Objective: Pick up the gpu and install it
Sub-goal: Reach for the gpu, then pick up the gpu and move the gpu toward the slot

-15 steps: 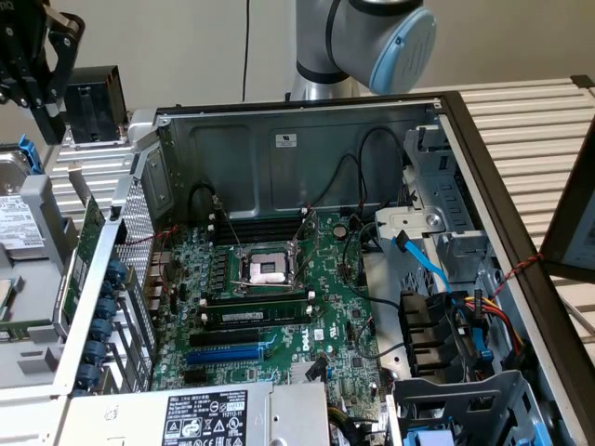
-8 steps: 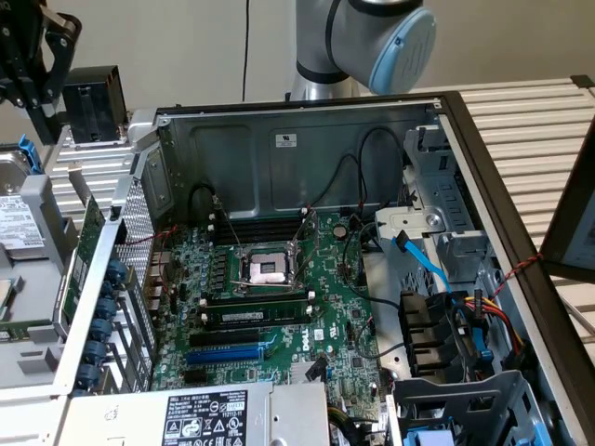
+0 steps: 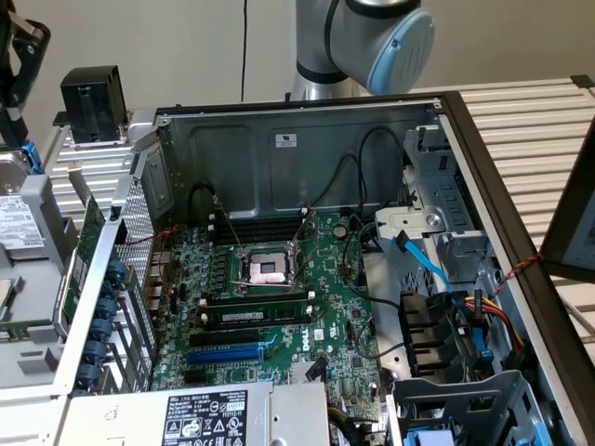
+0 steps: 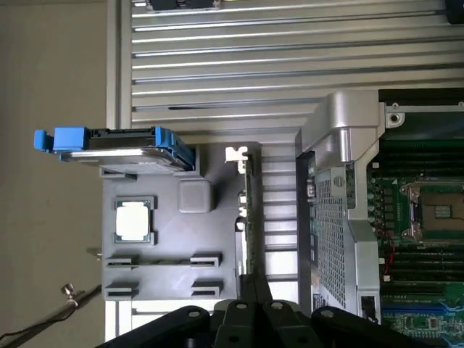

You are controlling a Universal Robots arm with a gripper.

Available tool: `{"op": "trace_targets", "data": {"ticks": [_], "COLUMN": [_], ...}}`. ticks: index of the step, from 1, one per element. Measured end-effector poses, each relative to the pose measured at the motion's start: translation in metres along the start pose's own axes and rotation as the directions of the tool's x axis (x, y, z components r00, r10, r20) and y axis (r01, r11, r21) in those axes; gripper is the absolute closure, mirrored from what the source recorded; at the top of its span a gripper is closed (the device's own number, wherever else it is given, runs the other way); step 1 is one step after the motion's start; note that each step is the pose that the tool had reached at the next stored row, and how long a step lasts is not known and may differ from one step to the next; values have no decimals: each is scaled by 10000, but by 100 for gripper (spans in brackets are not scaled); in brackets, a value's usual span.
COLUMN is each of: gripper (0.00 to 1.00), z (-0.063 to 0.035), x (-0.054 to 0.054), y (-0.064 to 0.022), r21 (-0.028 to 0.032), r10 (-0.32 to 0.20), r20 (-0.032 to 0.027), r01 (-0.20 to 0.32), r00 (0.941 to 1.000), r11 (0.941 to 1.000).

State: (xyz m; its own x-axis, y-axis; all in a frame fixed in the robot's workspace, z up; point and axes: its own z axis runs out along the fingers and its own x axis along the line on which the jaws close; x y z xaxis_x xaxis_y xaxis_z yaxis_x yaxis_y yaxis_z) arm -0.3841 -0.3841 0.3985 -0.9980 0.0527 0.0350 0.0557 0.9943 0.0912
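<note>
While the claw hangs with its two fingers pressed together and nothing between them, the gpu stands edge-on along the side of the grey holder that faces the computer case. In the wrist view the fingertips line up with the card's thin edge, near one end of it; whether they touch it I cannot tell. The holder lies on the slatted metal surface and also carries a processor chip and a drive with blue rails.

The step in hand looks like the approach for the pick-up. The card is not yet lifted, and in the exterior view the blue slot on the motherboard has no card in it. A grasp here would, I judge, call for the fingers to part, straddle the thin edge squarely and come down without knocking the holder or the case beside it.
</note>
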Motion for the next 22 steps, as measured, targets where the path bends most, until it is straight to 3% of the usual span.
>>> {"op": "trace_targets", "data": {"ticks": [2, 5, 10, 22], "gripper": [89, 89, 89, 89], "z": [5, 13, 46, 50], "x": [74, 150, 305, 318], "y": [0, -1, -5, -4], "r21": [196, 555, 824, 843], "r10": [6, 16, 23, 24], "r20": [8, 29, 46, 42], "r01": [-6, -18, -27, -28], "r00": [10000, 10000, 10000, 10000], "r11": [9998, 9985, 9966, 9964]}}
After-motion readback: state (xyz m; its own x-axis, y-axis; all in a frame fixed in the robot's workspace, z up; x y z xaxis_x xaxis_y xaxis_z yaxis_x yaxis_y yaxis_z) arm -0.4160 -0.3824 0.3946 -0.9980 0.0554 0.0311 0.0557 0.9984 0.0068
